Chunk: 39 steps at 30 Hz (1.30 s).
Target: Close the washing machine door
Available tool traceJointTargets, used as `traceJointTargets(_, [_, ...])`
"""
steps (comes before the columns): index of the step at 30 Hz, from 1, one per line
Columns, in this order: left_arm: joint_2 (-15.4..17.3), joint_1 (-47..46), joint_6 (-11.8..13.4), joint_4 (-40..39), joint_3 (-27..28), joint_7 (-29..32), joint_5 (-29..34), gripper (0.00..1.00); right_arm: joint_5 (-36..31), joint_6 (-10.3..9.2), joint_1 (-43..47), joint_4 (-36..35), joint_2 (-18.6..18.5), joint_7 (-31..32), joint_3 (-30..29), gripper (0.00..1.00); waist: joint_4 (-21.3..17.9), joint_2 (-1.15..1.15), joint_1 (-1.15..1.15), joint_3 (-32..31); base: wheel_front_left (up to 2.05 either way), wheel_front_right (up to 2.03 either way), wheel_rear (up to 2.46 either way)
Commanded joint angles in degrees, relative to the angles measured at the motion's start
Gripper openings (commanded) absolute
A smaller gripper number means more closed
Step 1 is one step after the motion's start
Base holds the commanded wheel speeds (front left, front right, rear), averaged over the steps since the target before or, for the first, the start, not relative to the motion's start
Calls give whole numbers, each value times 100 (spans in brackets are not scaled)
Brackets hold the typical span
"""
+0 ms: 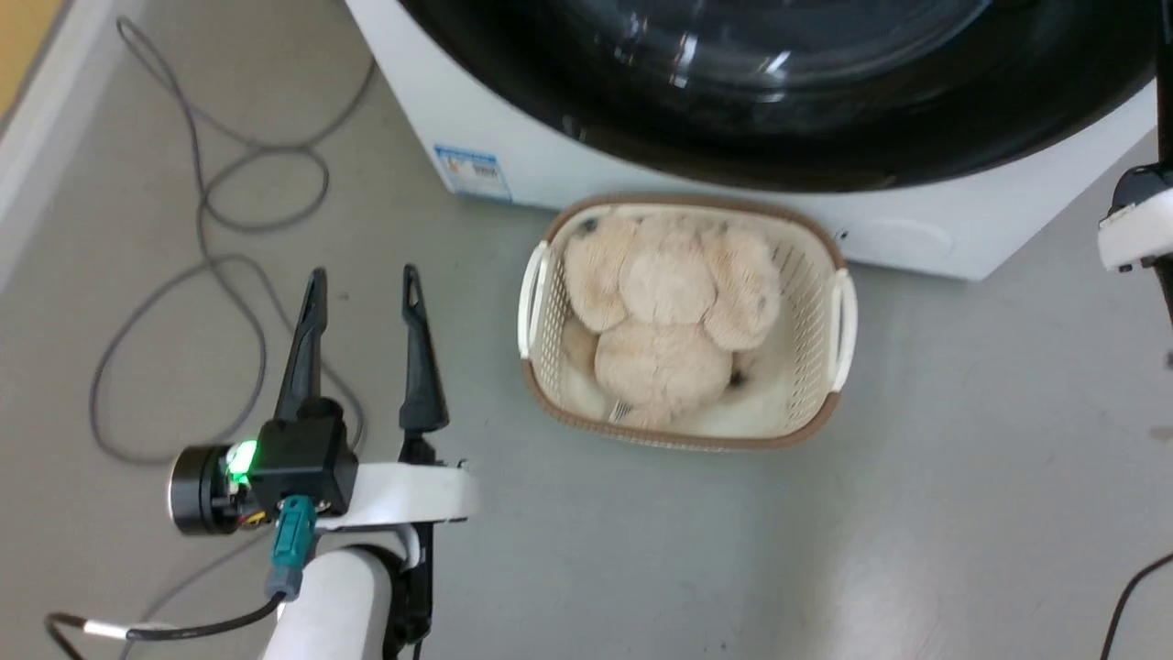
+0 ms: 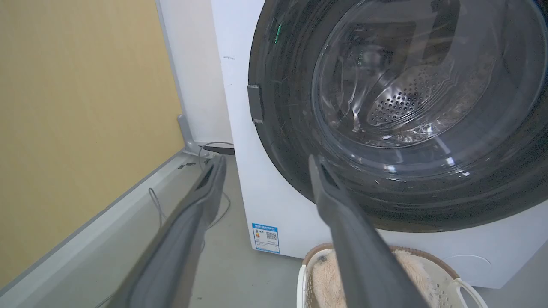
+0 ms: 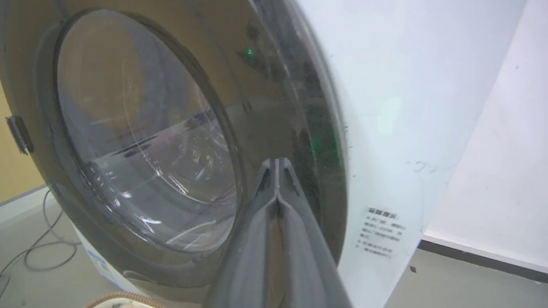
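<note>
Door looks heavy, hard and slippery, close against the washing machine, so the pressed-together right claw should push its black rim while the left claw hangs spread.

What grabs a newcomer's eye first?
The glossy black washing machine door dominates the top of the head view. Before the washing machine sits a white basket holding a beige plush toy. The left pincer hangs open at lower left; the right pincer is shut by the door.
</note>
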Motion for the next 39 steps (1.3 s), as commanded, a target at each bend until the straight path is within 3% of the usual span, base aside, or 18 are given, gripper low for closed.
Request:
traceJointTargets(1, [2,127,-20,47,79,-25,64,100,-119,-5,263,-399,139,-22,-183,0,-143,0,0,-322,0,0,0])
traceJointTargets(7, [24,420,-95,140,265,-25,164,100,-555,-5,1099,-1824,646,-22,-713,0,-316,0,0,-859,0,0,0])
traceJointTargets(16, [78,858,-174,239,395,-25,238,100,-898,-5,2439,-2786,1326,-22,-862,0,-466,0,0,-1506,0,0,0])
traceJointTargets(17, [86,911,-181,248,405,-25,245,100,-899,-5,2602,-2802,1394,-22,-864,22,-480,0,0,-1574,0,0,0])
traceJointTargets(18, [93,964,-187,257,416,-25,252,100,-897,-5,2758,-2821,1456,-22,-857,50,-496,0,0,-1636,0,0,0])
traceJointTargets(19, [100,1016,-191,263,425,-25,260,100,-881,-5,2900,-2832,1513,-22,-866,100,-514,0,0,-1694,0,0,0])
traceJointTargets(25, [138,1289,-222,295,427,-25,309,100,-736,-5,3676,-2805,1699,-22,-776,100,-592,0,0,-1987,0,0,0])
traceJointTargets(39, [160,1604,-309,414,305,-25,323,100,-80,-5,4698,-2799,1724,-22,-350,100,-622,0,0,-2250,0,0,0])
